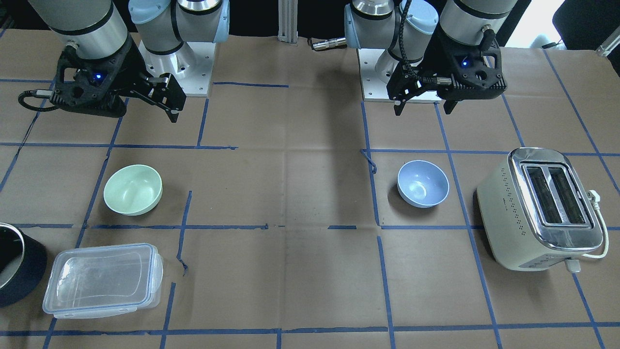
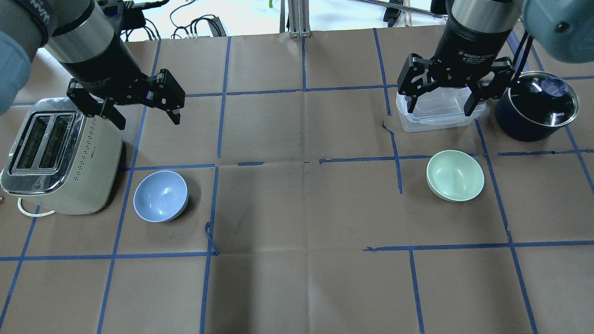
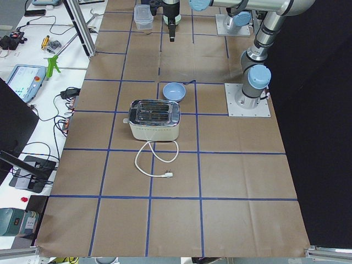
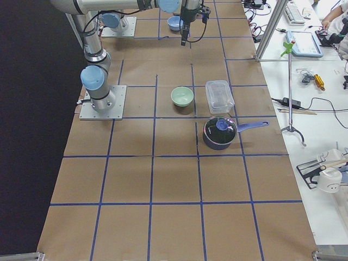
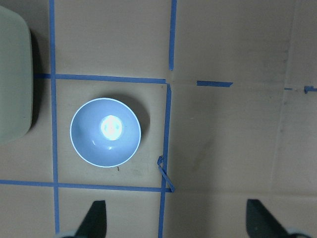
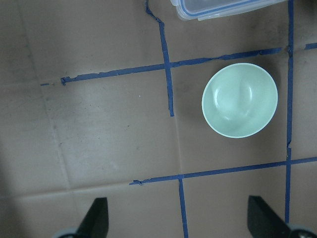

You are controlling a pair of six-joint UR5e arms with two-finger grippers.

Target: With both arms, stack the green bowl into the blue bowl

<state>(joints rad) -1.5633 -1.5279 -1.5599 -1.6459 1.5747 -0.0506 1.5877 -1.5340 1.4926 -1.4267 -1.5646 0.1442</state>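
The pale green bowl stands upright on the paper-covered table on my right side; it also shows in the overhead view and the right wrist view. The pale blue bowl stands upright on my left side, beside the toaster, and shows in the overhead view and the left wrist view. My left gripper is open and empty, high above the table, beyond the blue bowl. My right gripper is open and empty, high above the table, beyond the green bowl.
A cream and chrome toaster with a loose cord stands just left of the blue bowl. A clear lidded container and a dark pot stand beyond the green bowl. Blue tape lines grid the table.
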